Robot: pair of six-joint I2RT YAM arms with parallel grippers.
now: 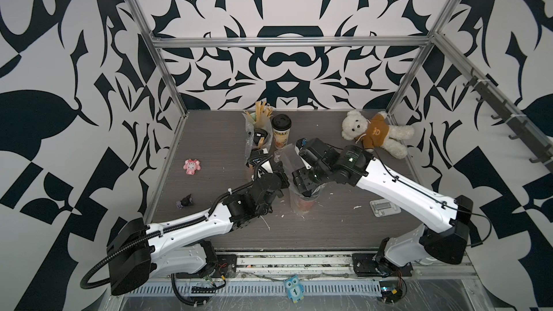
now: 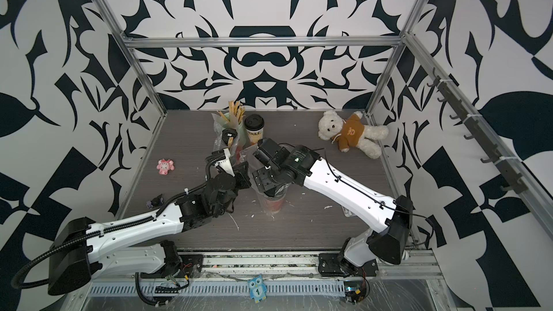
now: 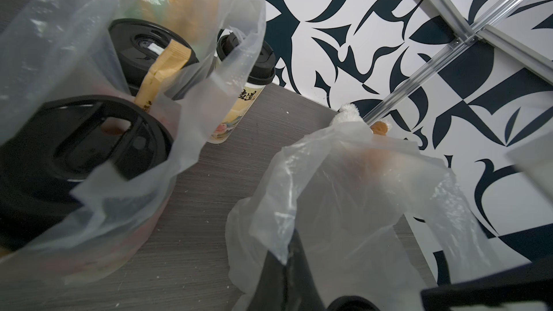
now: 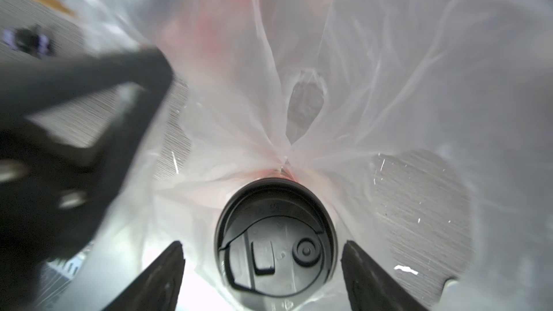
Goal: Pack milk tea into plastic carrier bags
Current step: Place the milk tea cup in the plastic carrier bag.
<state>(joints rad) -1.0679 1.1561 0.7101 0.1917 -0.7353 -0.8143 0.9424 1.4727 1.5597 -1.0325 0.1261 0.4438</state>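
A red-sleeved milk tea cup (image 1: 305, 204) stands inside a clear plastic carrier bag (image 3: 344, 189) at mid table. My right gripper (image 4: 264, 264) hangs straight above it, open, its fingers (image 4: 161, 276) apart from the cup's black lid (image 4: 275, 240) on both sides. The left gripper (image 3: 287, 261) is shut on that bag's edge and holds it up. Behind, another carrier bag (image 3: 194, 91) holds two black-lidded cups (image 3: 140, 46) (image 3: 89, 136). A cream-yellow cup (image 1: 281, 133) stands free beside it.
A mint-green holder of brown sticks (image 1: 260, 115) stands at the back behind the filled bag. A teddy bear (image 1: 374, 133) lies back right, a pink toy (image 1: 191, 166) and a dark toy (image 1: 185, 201) at left, a grey flat plate (image 1: 384, 207) front right.
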